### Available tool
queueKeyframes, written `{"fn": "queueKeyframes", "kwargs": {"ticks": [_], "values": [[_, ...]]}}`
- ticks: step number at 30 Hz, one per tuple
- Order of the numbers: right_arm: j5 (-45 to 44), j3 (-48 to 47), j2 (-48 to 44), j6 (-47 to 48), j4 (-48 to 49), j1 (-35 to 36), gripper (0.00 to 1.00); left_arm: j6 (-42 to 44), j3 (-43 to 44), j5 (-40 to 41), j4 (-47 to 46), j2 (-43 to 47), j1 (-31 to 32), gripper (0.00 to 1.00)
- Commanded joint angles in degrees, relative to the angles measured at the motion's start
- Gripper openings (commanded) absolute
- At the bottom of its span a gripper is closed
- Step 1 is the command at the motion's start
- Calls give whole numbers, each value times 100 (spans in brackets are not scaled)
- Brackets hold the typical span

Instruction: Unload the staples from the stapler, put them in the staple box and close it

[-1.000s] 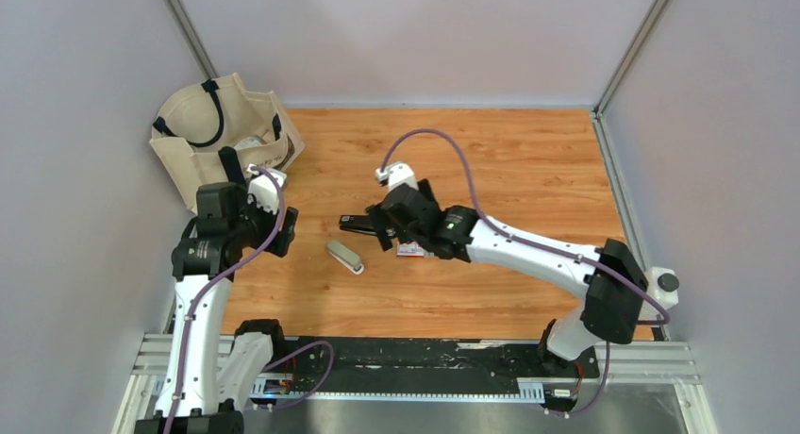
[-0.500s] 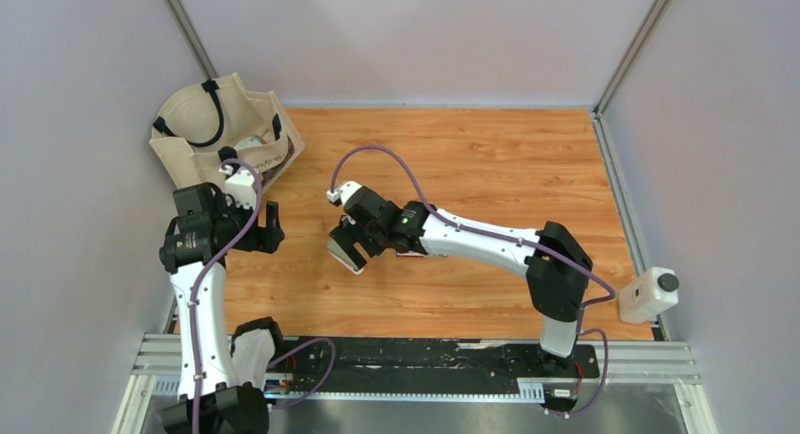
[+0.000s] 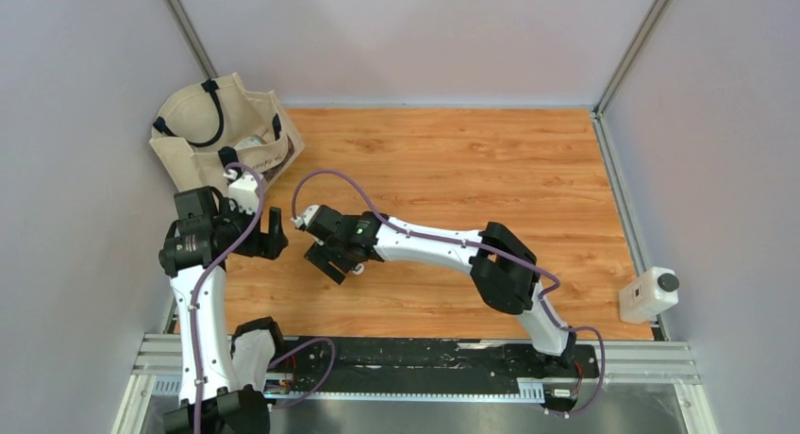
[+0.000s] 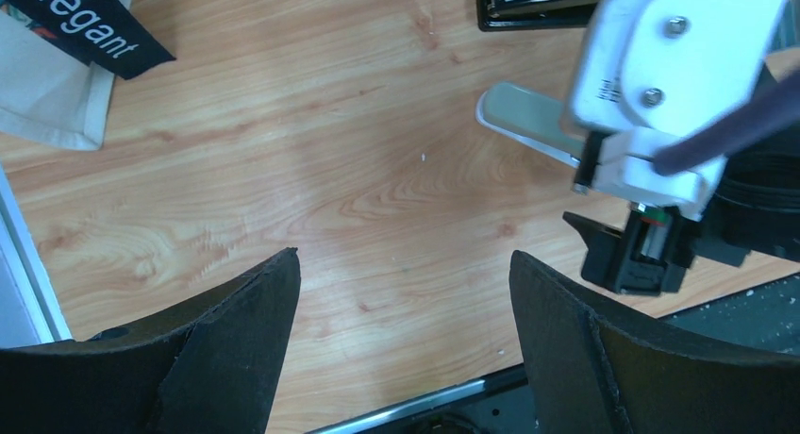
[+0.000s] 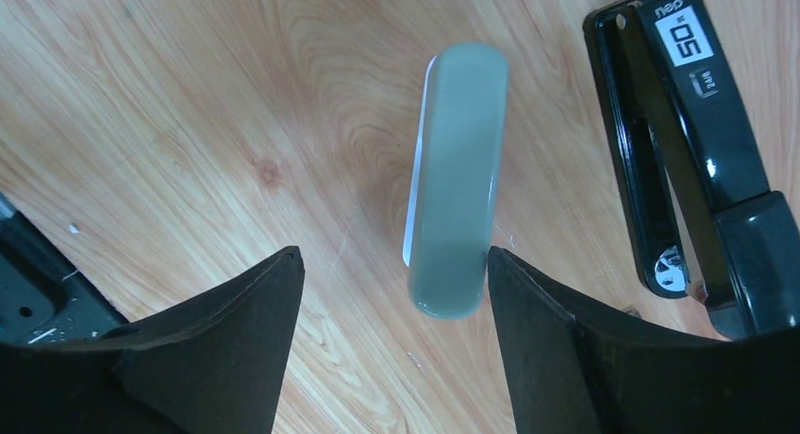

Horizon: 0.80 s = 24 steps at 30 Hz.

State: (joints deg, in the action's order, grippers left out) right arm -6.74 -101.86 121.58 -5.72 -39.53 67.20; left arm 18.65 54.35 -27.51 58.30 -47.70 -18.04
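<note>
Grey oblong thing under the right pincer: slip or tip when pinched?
Probably stiff: the grey oblong keeps straight edges and rounded ends, like moulded plastic. Its smooth, faintly glossy face may slip. It lies lengthwise on the table, so rolling seems unlikely.

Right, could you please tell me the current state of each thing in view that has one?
left gripper: open, empty.
right gripper: open, straddling the grey oblong object, not clamped on it.
grey oblong object: lying on the table, ungripped.
stapler: lying on the table beside the oblong object, ungripped; looks shut.
tote bag: mouth open, at the far left corner.
staples: none visible.
</note>
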Motion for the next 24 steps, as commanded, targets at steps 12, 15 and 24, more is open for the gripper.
{"fn": "queueKeyframes", "kwargs": {"ticks": [12,15,24], "values": [[155,-334,463,97,-240,-154,63,525,50,-440,392,139,-41,90],[322,-290,411,36,-135,-242,54,551,23,-475,392,156,-41,89],[464,-308,349,-52,-72,-269,58,692,-65,-615,374,121,-33,90]]}}
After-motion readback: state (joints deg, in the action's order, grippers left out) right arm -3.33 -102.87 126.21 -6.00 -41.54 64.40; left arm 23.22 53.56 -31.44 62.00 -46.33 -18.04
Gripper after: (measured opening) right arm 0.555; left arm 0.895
